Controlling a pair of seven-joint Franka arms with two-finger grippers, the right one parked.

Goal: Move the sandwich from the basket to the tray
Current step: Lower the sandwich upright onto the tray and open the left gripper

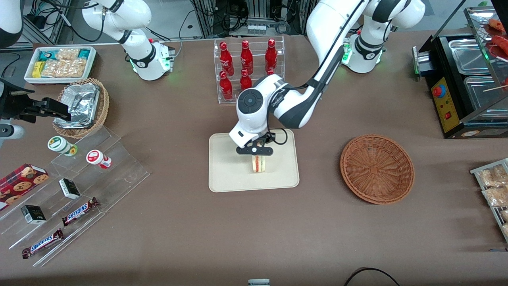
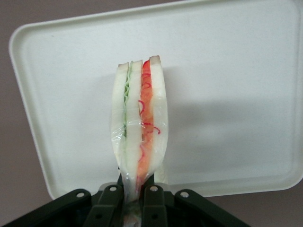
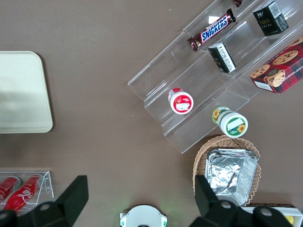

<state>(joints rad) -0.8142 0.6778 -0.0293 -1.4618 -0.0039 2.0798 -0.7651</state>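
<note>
- Gripping one sandwich (image 2: pixel 139 127) by its end, the gripper (image 1: pixel 255 151) is closed on it above the single tray (image 1: pixel 226 174).
- Its long axis runs toward the front camera, filling edge up.
- One wicker basket (image 1: pixel 377 169) sits toward the working arm's end.

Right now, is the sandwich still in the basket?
No, the basket holds nothing; the gripper holds the sandwich over the tray.

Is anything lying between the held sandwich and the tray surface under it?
Nothing visible. The hand is shut on the sandwich directly above the bare tray; the basket sits apart.
</note>
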